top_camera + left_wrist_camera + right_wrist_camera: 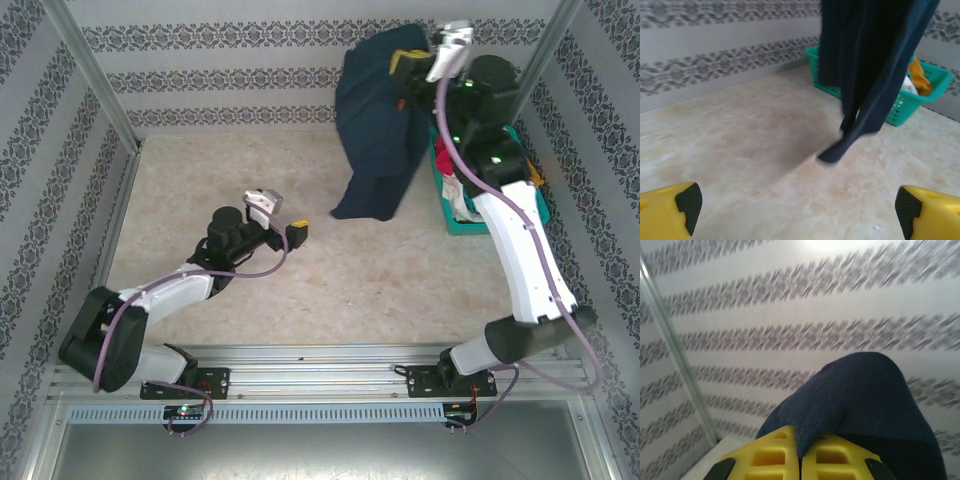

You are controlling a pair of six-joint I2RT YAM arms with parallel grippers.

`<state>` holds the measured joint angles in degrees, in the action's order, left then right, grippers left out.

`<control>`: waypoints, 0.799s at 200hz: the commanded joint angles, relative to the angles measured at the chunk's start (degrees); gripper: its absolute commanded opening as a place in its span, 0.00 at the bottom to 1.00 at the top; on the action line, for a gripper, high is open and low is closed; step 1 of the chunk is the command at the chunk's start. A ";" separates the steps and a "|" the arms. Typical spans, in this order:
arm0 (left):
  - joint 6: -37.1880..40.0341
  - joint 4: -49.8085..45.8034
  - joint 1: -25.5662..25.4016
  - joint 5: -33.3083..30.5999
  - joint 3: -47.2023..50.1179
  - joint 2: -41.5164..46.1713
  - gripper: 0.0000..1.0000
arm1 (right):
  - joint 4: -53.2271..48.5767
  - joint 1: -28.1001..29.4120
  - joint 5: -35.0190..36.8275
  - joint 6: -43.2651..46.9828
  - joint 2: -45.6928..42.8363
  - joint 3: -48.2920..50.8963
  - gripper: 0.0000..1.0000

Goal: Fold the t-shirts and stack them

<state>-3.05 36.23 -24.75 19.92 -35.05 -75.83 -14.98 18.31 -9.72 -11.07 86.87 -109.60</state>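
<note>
In top view, far right: navy t-shirt hung high from right gripper, lowest corner close to table, contact unclear. Left gripper low over mid-table, empty. Red-pink and white shirts heaped in teal basket.

Left wrist: jaws spread wide, nothing between pads; navy t-shirt dangling ahead; mustard shirt in basket.

Right wrist: jaws clamped on pinch of navy t-shirt.

Judged: 0 folded, 0 stacked; 1st shirt merely lifted; spreading, folding and all stacking left.

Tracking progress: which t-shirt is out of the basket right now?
The dark navy t-shirt, hanging from the shut right gripper above the table; the other shirts lie bunched in the teal basket.
</note>
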 commanded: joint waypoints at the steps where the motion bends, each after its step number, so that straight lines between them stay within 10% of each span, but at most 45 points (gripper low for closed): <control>1: -1.64 -7.09 2.18 -3.48 2.65 7.32 1.00 | 1.27 4.17 -2.23 -0.63 6.15 -2.16 0.00; 68: -9.36 -30.85 7.91 -18.05 5.92 26.97 1.00 | 2.35 14.21 -7.81 -9.08 27.65 -8.81 0.06; 118: -27.89 -35.31 15.30 -24.40 9.16 30.87 1.00 | 3.54 14.84 -6.51 -14.72 32.59 -9.99 0.66; 160: -41.79 -37.22 16.31 -22.68 3.99 16.97 1.00 | 6.19 9.13 2.16 -17.07 24.77 11.57 0.76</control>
<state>-32.93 2.79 -9.06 -2.87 -27.24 -51.81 -10.59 31.33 -14.09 -25.54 116.46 -108.09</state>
